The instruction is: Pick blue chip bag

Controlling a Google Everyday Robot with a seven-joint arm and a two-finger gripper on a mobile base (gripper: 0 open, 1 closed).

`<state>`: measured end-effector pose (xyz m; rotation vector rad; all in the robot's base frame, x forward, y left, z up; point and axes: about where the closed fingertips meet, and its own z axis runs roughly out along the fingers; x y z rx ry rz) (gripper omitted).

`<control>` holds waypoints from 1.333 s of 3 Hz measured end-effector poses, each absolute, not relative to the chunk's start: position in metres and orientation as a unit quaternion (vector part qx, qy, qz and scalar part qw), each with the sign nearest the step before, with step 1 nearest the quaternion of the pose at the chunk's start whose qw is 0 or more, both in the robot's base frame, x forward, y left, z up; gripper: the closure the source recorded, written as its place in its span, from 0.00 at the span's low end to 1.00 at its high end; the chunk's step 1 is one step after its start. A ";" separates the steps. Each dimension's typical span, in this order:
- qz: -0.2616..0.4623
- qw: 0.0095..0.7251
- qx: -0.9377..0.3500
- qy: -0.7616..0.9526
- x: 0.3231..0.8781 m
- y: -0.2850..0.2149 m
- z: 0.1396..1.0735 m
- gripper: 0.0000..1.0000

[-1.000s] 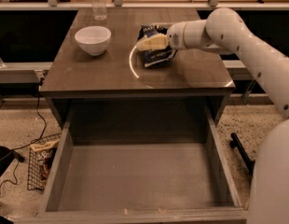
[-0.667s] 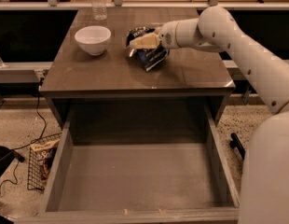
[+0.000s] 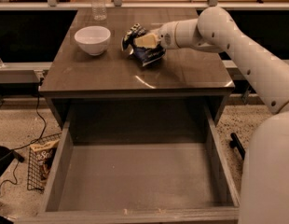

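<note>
1. Wire basket (image 3: pixel 35 171), on the floor at far left, beside the cabinet. It holds a brown-and-tan snack bag (image 3: pixel 43 157), which is not the task's item and sits well away from the work.

2. White bowl (image 3: pixel 92 39), upright on the left part of the worktop (image 3: pixel 135 80). It stands near the target but apart from it, so the approach from the right has room.

3. Water bottle (image 3: pixel 98 3), upright at the rear edge behind the bowl and out of the arm's path.

4. Drawer (image 3: pixel 135 176), pulled fully out below the worktop, with nothing visible in it.

5. Blue chip bag (image 3: pixel 150 56), dark navy and crumpled, at mid-worktop just right of the bowl. It is tilted and bunched, likely because it is squeezed from the side. Its lower edge looks to be at or just above the surface, but whether it touches cannot be told.

6. Gripper (image 3: pixel 143 42), at the bag's upper part. The pale fingers (image 3: pixel 147 39) are still closing around the bag.

7. Arm (image 3: pixel 237 45), white, reaching in from the right foreground and held low and roughly level to meet the bag side-on.

Status: the grasp is still being made, and the lift clear of the worktop is judged to remain.
</note>
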<state>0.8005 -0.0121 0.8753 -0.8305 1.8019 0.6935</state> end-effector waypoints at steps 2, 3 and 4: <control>0.289 0.494 -0.345 0.744 0.800 -0.007 0.873 1.00; 0.295 0.503 -0.356 0.730 0.792 -0.011 0.895 1.00; 0.286 0.527 -0.376 0.706 0.761 -0.023 0.943 1.00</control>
